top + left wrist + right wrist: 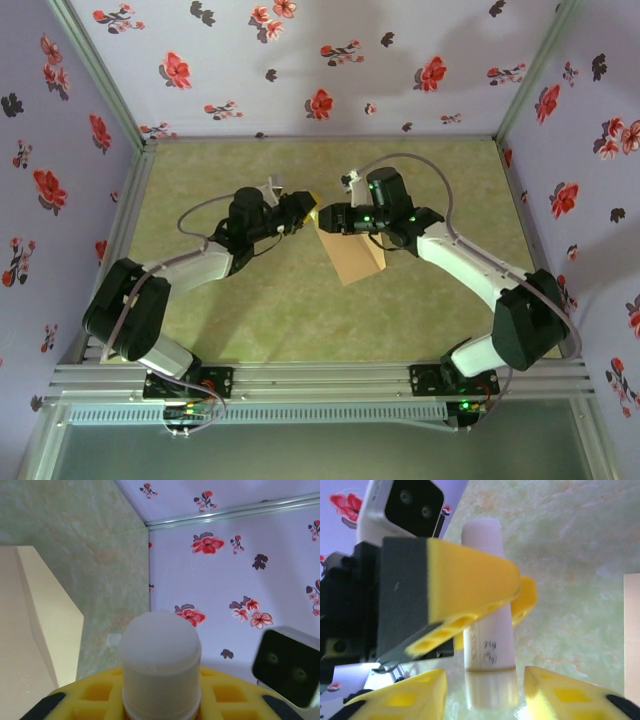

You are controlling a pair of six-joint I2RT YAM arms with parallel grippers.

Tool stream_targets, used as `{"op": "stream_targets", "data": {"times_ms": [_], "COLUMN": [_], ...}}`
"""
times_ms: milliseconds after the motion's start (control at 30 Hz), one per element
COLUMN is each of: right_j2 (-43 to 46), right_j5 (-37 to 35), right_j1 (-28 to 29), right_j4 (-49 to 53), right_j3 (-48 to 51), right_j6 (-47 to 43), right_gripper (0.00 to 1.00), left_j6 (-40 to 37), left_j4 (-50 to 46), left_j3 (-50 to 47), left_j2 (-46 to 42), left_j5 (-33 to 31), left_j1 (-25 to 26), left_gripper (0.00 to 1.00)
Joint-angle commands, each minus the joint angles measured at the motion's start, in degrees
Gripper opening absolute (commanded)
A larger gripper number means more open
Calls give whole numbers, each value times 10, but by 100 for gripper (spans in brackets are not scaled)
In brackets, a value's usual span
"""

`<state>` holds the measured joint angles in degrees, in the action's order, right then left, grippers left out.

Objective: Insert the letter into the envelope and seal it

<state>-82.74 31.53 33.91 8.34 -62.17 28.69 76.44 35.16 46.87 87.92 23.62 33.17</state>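
1. Left gripper (303, 208) is clenching the small white cylindrical stick (487, 630) around its middle. It is holding the stick up in the air, probably so the other arm can work on its end.
2. Right gripper (485, 696) is standing released. Its yellow fingers are straddling the stick's lower end with a gap on each side, likely lining up on the cap.
3. Plain tan-brown kraft paper envelope (352, 258) is lying on the mottled green table (250, 320), partly beneath the right arm and close under the meeting grippers. This is probably keeping it within reach for sealing, and I judge the letter is already inside it.
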Motion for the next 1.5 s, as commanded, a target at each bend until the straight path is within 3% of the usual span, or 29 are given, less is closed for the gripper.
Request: {"op": "stream_targets", "data": {"times_ms": [0,67,267,467,700,1000,1167,1233,1333,1367,1467], "right_j2": [25,29,55,101,154,137,120,107,78,68,34], "right_j5": [-2,-3,-18,-40,-67,-84,-105,-99,-87,-87,-94], "right_j1": [4,3,-1,-20,-67,-131,-174,-192,-221,-229,-246], "right_j4": [34,43,57,83,125,191,208,209,217,217,217], "right_j3": [-21,-23,-18,-9,6,-10,-10,-10,-17,-18,-21], "right_j6": [-18,-21,-24,-24,-22,-39,-57,-66,-66,-67,-69], "right_gripper": [54,63,71,73,75,75,62,46,6,0,0], "left_j6": [-32,-39,-52,-66,-154,-215,-259,-277,-288,-289,-289], "left_j4": [-9,-18,-45,-79,-196,-292,-374,-406,-420,-419,-409], "left_j3": [9,13,35,51,108,116,121,116,95,85,64], "left_j2": [-13,-15,-11,-8,-9,-25,-40,-45,-54,-55,-50], "left_j5": [3,6,16,21,25,18,-4,-17,-30,-33,-34], "left_j1": [-9,-12,-26,-44,-57,-69,-69,-69,-69,-69,-67], "left_gripper": [0,0,0,0,0,0,0,0,0,0,0]}}
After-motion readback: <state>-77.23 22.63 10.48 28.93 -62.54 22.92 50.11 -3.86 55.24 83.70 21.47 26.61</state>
